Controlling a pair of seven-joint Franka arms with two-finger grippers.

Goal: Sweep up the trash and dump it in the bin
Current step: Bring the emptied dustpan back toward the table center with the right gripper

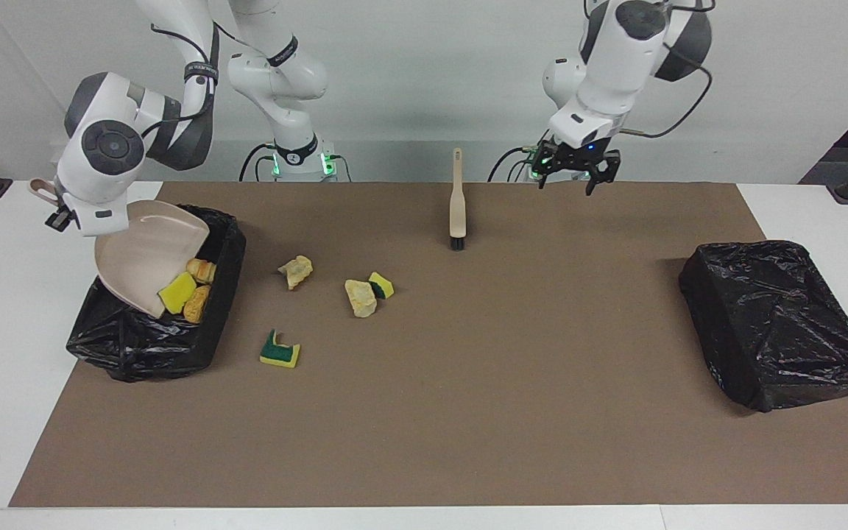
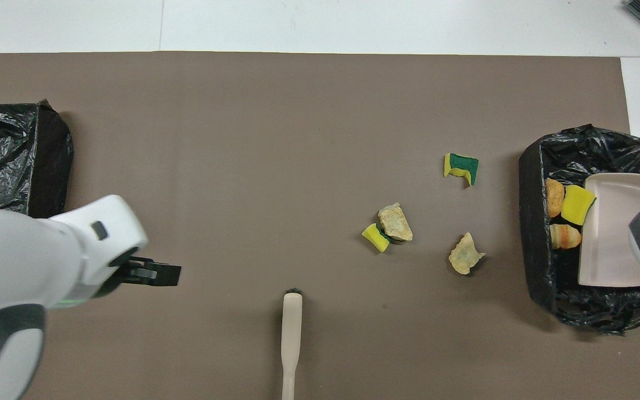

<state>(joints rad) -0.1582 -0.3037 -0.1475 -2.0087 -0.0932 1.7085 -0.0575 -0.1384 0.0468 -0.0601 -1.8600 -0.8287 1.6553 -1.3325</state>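
With the right gripper (image 1: 52, 210) clamped on the tilted dustpan (image 1: 146, 254) and the left gripper (image 1: 575, 171) spread empty, sponge pieces (image 1: 177, 292) risked spilling past the bin's (image 1: 137, 346) three-o'clock rim.

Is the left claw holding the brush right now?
No. The brush lies alone on the mat, and the left claw hangs open in the air, apart from it.

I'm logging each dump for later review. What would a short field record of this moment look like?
right gripper: shut on dustpan handle
dustpan: tilted steeply over bin
bin: black-lined, at right arm's end
scraps sliding into bin: three
scraps on mat: four
brush: lying on mat, released
left gripper: open, raised above mat beside brush
second black bag: at left arm's end
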